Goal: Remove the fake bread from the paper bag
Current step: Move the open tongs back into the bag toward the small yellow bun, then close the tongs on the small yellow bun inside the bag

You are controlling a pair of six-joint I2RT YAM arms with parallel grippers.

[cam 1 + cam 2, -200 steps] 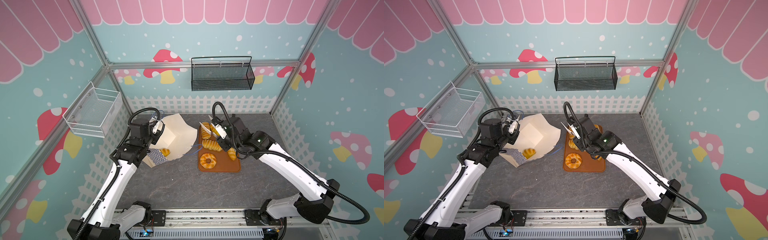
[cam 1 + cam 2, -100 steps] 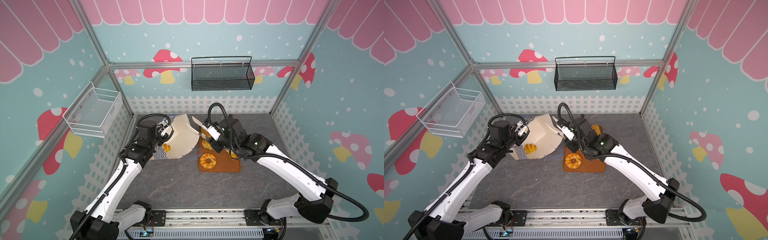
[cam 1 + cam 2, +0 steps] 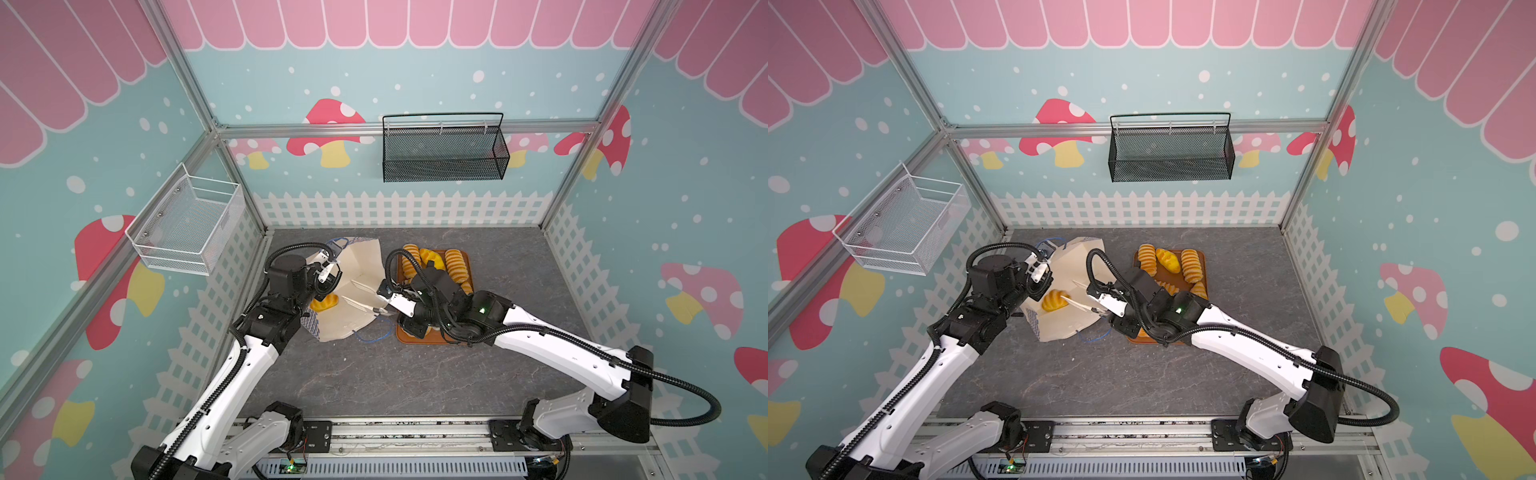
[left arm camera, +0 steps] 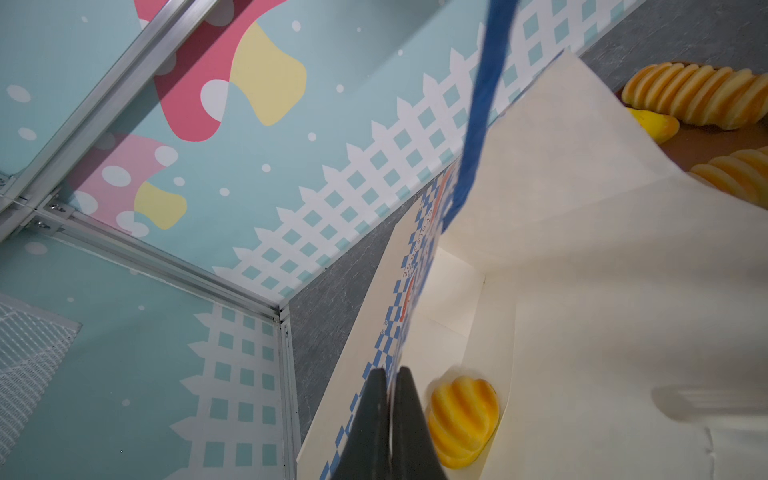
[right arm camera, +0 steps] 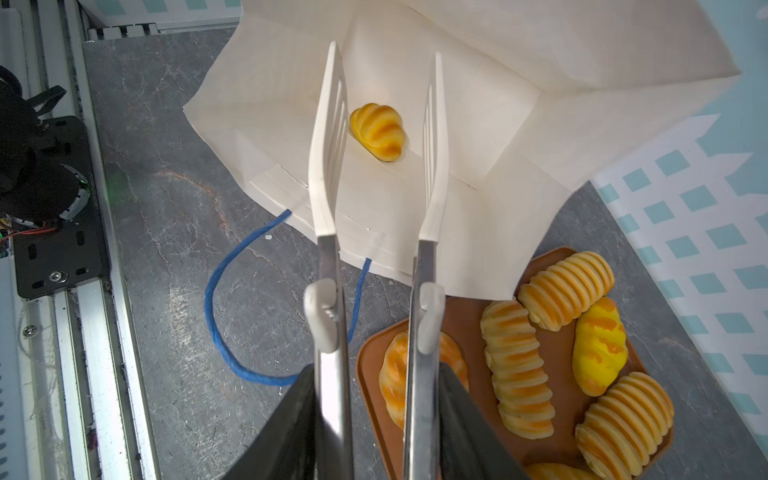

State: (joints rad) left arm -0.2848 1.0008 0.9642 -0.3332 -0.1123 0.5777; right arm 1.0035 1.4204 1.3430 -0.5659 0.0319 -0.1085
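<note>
My left gripper [image 4: 388,419] is clenched tight on the paper bag [image 4: 582,291]. Its two dark fingers are pressed together with the checkered side wall pinched between them, and that wall is held up off the table [image 5: 166,208]. The bag lies on its side with its mouth gaping toward the tray [image 5: 463,318], and its lip reaches the tray's near edge.

My right gripper [image 5: 376,368] is grasping a pair of tongs [image 5: 326,174], with one finger pressed against the outside of each metal arm. The jaws are only partly drawn in, so the white blades stand apart at their tips. The blades reach in through the bag's mouth, above its lower wall.

One croissant-shaped piece of fake bread [image 5: 377,131] sits deep inside the bag on that lower wall. In the right wrist view it lies between the two blades, close to one of them. I cannot tell whether either blade touches it. In a top view a blade tip overlaps the piece [image 3: 1052,300].

The ridged loaves [image 5: 519,365] and the other pieces lie out on the tray. A blue cord handle [image 5: 220,316] is looped on the table under the tongs
</note>
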